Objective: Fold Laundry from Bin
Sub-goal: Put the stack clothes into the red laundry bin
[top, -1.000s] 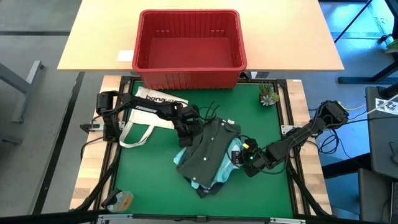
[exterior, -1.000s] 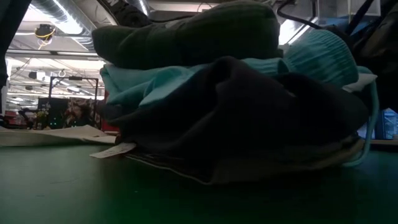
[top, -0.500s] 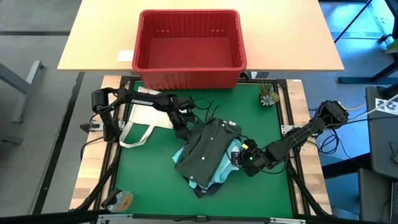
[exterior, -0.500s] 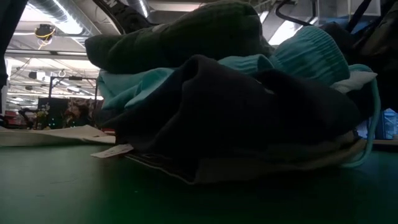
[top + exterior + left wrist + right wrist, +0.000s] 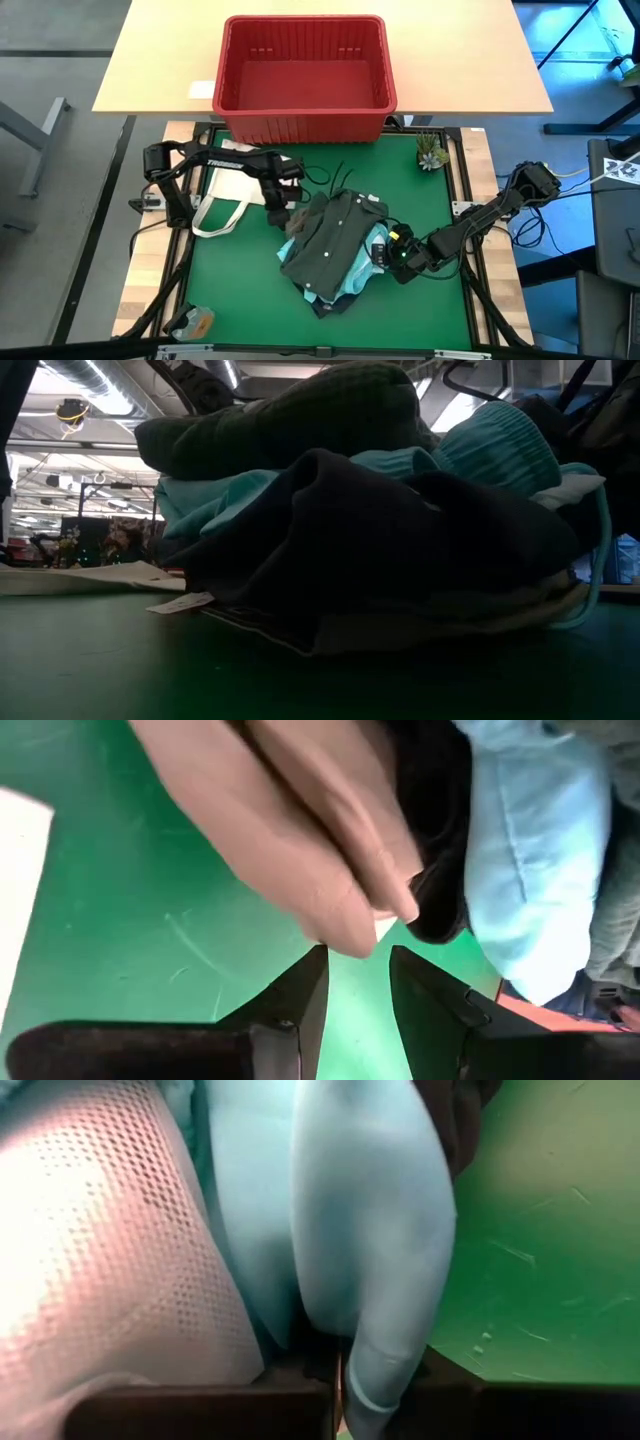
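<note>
On the green mat: my heap of soft cloth laundry (image 5: 335, 250), dark green garment on top.

My right gripper (image 5: 385, 250) is pinched shut on the light turquoise garment (image 5: 370, 1230) at the heap's edge. My left gripper (image 5: 352, 982) has fingers part-spread at the khaki-tan garment's (image 5: 300, 830) corner; can't tell if it's gripping. Red slotted plastic bin (image 5: 303, 77) sits well apart, white tote bag (image 5: 235, 190) beside the heap.
</note>
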`<state>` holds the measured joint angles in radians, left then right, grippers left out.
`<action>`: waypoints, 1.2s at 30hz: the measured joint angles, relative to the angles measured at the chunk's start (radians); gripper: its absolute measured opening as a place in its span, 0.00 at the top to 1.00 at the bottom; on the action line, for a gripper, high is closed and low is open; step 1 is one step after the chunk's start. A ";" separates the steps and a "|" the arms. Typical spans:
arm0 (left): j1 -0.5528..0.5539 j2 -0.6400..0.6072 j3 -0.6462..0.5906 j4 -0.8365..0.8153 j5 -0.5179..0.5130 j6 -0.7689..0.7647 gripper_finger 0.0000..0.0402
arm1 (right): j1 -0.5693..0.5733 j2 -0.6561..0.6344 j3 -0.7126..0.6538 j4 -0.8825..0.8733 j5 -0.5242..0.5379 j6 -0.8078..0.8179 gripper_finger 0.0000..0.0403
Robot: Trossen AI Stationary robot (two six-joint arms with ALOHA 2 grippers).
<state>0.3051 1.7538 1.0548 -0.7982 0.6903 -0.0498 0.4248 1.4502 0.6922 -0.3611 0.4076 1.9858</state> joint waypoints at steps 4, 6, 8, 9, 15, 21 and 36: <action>0.022 0.000 -0.029 -0.002 0.025 0.001 0.74 | 0.000 0.000 0.000 0.000 0.000 0.000 0.95; 0.039 0.000 -0.050 0.002 0.080 0.005 0.74 | 0.000 0.000 0.000 0.000 0.000 0.000 0.95; 0.054 0.000 -0.083 0.005 0.136 0.009 0.74 | 0.000 0.000 0.000 0.000 0.000 0.000 0.95; 0.060 0.000 -0.101 0.006 0.151 0.008 0.74 | 0.000 0.000 0.000 0.000 0.000 0.000 0.95; 0.059 0.000 -0.215 0.055 0.194 -0.053 0.74 | 0.000 0.000 0.000 0.001 0.000 0.000 0.95; 0.048 0.000 -0.241 0.068 0.216 -0.135 0.74 | 0.000 0.000 0.000 0.004 0.000 0.000 0.95; 0.026 0.000 -0.241 0.112 0.211 -0.105 0.73 | 0.000 0.000 0.000 0.013 0.001 -0.002 0.95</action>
<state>0.3314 1.7538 0.8139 -0.6857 0.9012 -0.1547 0.4248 1.4502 0.6922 -0.3485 0.4088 1.9842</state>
